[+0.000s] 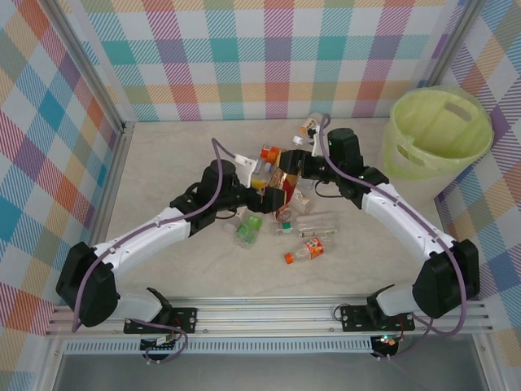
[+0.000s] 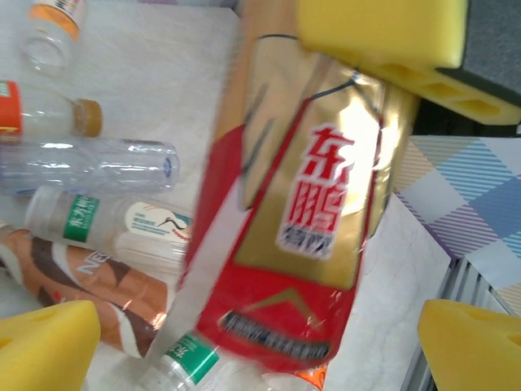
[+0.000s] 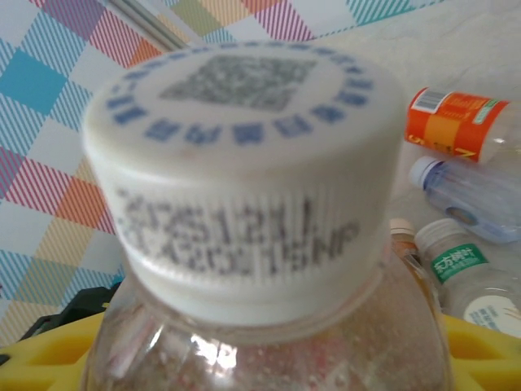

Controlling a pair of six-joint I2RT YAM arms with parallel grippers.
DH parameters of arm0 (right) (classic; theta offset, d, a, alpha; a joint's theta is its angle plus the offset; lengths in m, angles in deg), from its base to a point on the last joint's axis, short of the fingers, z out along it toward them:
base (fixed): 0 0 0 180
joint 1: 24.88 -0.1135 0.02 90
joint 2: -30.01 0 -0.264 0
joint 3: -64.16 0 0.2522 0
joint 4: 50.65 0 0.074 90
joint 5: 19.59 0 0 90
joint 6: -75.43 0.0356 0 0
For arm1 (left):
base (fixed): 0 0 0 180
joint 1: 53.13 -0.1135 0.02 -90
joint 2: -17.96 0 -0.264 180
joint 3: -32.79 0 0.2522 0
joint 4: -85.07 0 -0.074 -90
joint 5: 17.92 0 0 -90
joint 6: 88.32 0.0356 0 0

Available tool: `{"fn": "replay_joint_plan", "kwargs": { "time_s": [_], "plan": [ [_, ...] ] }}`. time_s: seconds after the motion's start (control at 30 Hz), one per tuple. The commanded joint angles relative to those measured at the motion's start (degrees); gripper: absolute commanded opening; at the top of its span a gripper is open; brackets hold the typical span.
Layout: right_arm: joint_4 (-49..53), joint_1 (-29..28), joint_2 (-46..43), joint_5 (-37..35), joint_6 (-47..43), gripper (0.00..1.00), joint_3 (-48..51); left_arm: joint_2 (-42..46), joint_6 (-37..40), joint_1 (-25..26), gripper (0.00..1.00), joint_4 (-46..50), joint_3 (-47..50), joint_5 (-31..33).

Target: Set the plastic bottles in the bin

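- At the centre of the table, the right gripper [image 3: 260, 362] has its yellow pads [image 3: 41, 358] closed against both sides of a clear white-capped bottle [image 3: 244, 163]. The grip sits just below the neck, with the cap toward the wrist camera.
- Just left of it, the left gripper [image 2: 256, 350] stands wide open. Its pads [image 2: 41, 342] flank a red-and-gold labelled bottle [image 2: 309, 212] without touching it. I judge this to be the same bottle, gripped at its far end by the other arm.
- Handling: thin clear plastic, light and apparently near empty. The walls will give under pressure and the label film looks slick. The best hold is the stiff shoulder under the cap ring, or across the mid-body with modest force.
- Beyond, the other plastic bottles [image 1: 308, 251] lie scattered near the centre.
- The bin [image 1: 440, 134] stands at the far right, well apart from the pile.
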Motion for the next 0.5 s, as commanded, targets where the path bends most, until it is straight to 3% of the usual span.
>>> {"fn": "replay_joint_plan", "kwargs": {
  "time_s": [0.0, 0.23, 0.47],
  "plan": [
    [2.8, 1.6, -4.4, -5.5, -3.4, 0.59, 0.4, 4.9, -0.5, 0.4, 1.00, -2.0, 2.8, 10.2],
    [5.2, 5.5, -11.6, -17.0, -10.6, 0.60, 0.0, 10.0, -3.7, 0.3, 1.00, -0.8, 7.7, 25.3],
    [1.6, 11.5, -16.2, -21.6, -18.8, 0.60, -1.8, 11.4, -6.8, 0.4, 1.00, 2.3, 9.4, 31.8]
  ]
}}
